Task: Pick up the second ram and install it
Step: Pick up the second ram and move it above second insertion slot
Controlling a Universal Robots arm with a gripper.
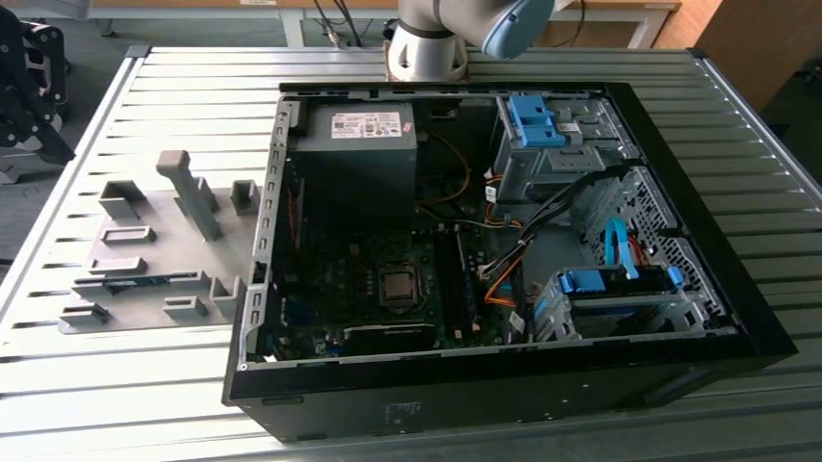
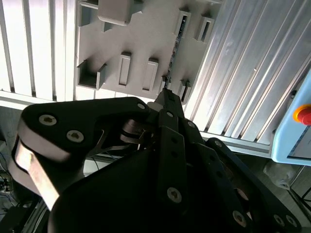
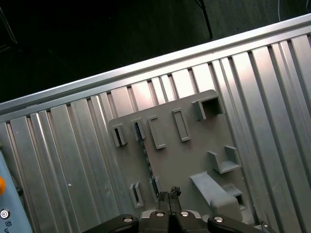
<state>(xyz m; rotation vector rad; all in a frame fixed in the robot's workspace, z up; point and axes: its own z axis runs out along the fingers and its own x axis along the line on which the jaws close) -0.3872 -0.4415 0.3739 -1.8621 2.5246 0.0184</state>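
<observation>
The second ram [image 1: 137, 280] is a thin blue-green stick standing on edge in the grey fixture plate [image 1: 154, 217], on the exterior view's left beside the open computer case [image 1: 719, 289]. Both wrist views look down on that plate from well above. There the ram [image 3: 147, 160] appears as a thin dark strip [image 2: 175, 43] between small grey holders. My gripper [image 3: 168, 193] hangs above the plate, its fingertips [image 2: 166, 93] pressed together and holding nothing. They line up roughly with the middle of the stick.
Grey blocks and a tall post [image 1: 191, 192] rise from the fixture plate. Inside the case are the motherboard with its CPU socket [image 1: 399, 285], a power supply [image 1: 360, 144], cables and blue drive clips [image 1: 529, 117]. The arm's base [image 1: 430, 43] stands behind the case on the slatted table [image 1: 90, 375].
</observation>
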